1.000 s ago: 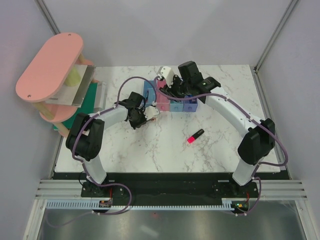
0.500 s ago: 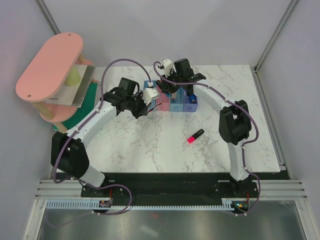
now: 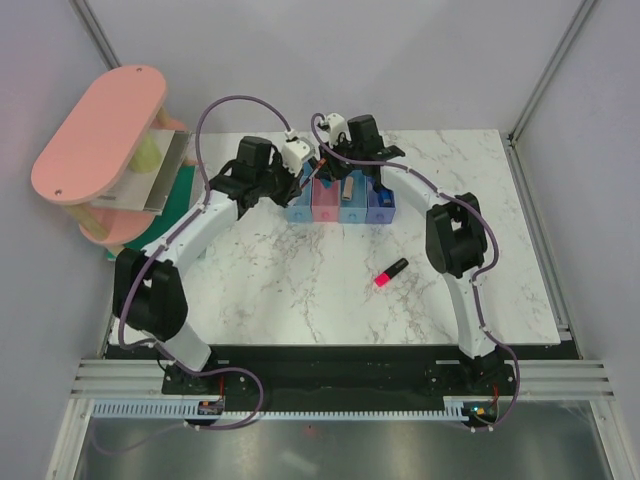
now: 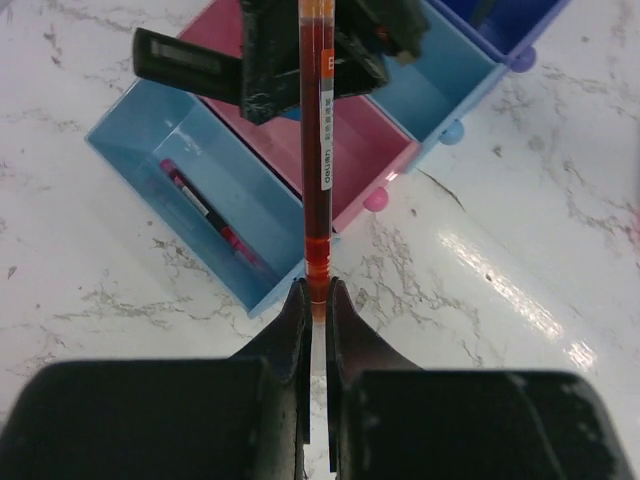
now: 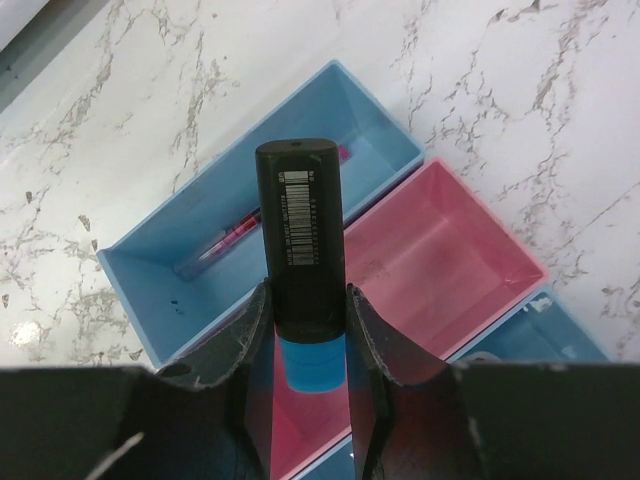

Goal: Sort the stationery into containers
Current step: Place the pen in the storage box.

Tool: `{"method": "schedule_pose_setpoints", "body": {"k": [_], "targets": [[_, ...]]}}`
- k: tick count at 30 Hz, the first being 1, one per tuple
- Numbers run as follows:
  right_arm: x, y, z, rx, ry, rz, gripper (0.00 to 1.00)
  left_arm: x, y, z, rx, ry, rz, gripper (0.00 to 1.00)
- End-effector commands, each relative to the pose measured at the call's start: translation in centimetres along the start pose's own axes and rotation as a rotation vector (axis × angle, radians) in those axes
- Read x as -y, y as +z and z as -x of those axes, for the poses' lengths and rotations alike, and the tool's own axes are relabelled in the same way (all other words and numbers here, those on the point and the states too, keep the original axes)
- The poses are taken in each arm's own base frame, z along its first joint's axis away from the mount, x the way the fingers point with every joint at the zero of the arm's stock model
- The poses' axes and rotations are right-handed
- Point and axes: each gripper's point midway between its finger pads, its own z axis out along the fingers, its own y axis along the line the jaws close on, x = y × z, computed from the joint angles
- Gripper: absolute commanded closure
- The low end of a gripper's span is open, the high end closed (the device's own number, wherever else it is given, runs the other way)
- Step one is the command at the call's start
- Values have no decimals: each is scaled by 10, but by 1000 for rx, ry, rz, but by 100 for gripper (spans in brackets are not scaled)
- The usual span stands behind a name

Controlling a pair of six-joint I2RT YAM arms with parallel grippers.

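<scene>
A dark-red pen [image 4: 317, 150] is being pinched at its lower end by the left end effector [image 4: 316, 300] and held above the end light-blue bin [image 4: 150, 150], where a second pen [image 4: 205, 215] is lying. A black highlighter [image 5: 300, 230] is being clamped by the right end effector [image 5: 305, 320] over the pink bin [image 5: 450, 250]. A pink highlighter [image 3: 390, 272] is lying on the table [image 3: 300, 290], well apart.

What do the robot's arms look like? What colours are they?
The left arm and right arm are white tubes with chunky black joints. A thin purple-grey cable loops along each one. The left gripper and right gripper have flat black fingers, a bit scuffed.
</scene>
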Motion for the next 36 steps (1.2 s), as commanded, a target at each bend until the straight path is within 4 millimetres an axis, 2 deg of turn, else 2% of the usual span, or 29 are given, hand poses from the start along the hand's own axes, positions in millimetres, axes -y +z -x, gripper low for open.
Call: {"method": "schedule_pose_setpoints", "body": {"k": [1, 4, 8, 11, 22, 26, 27, 32, 36], "targets": [[-4, 4, 9, 65, 10, 34, 99, -48, 20, 16, 64, -123, 192, 98], [-2, 5, 4, 56, 14, 33, 99, -70, 34, -1, 27, -214, 252, 98], [0, 5, 0, 48, 7, 19, 100, -93, 42, -9, 22, -325, 291, 98], [4, 5, -4, 42, 6, 0, 100, -95, 51, -15, 17, -367, 286, 98], [23, 13, -21, 11, -4, -81, 99, -79, 81, -25, 1, -459, 174, 98], [29, 15, -28, -1, -1, -94, 88, -79, 88, -32, -15, -470, 166, 98], [30, 15, -28, -2, 1, -95, 83, -79, 90, -34, -19, -475, 165, 98], [31, 15, -31, -7, 2, -93, 74, -78, 97, -38, -29, -487, 153, 98], [30, 14, -30, -4, 3, -92, 63, -77, 101, -41, -36, -487, 143, 98]]}}
